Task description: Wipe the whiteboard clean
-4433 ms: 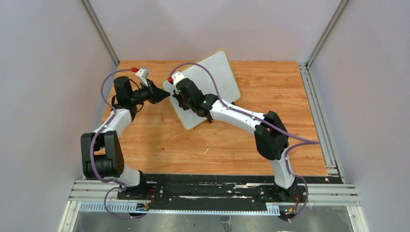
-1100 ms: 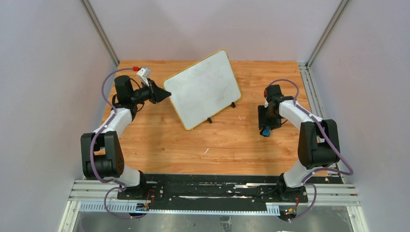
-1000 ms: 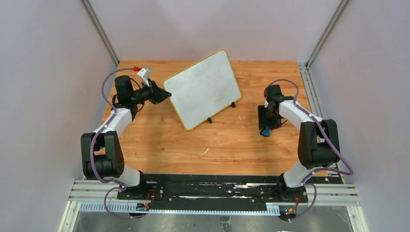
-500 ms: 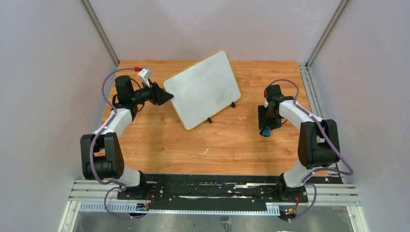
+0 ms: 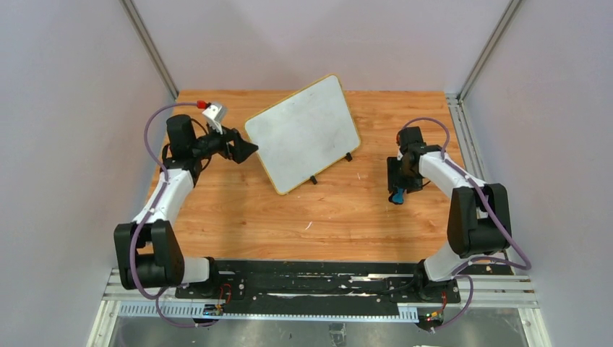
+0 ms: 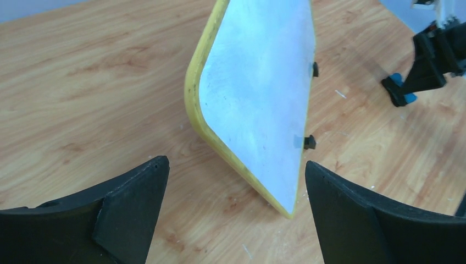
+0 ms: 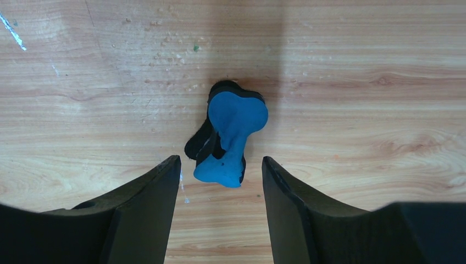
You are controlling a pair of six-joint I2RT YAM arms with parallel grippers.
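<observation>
The whiteboard (image 5: 303, 130), yellow-framed with a smudged grey-white face and no writing showing, stands tilted on small black feet at the table's middle back. My left gripper (image 5: 247, 150) is open just off the board's left corner; in the left wrist view the board (image 6: 258, 93) stands a little beyond the spread fingers (image 6: 132, 209), untouched by the left gripper (image 6: 236, 163). A blue and black eraser (image 7: 231, 137) lies on the wood, its near end between the tips of my open right gripper (image 7: 221, 160) with a gap on each side. From above, the right gripper (image 5: 395, 188) points down over the eraser (image 5: 395, 196).
The wooden table (image 5: 340, 217) ends in a metal rail (image 5: 473, 159) on the right and a black base plate (image 5: 318, 278) at the front. Grey walls close in the back and both sides.
My left gripper has opened, let go of the whiteboard's left corner and drawn back a little. The board stays propped where it was. The right arm has hardly moved.
</observation>
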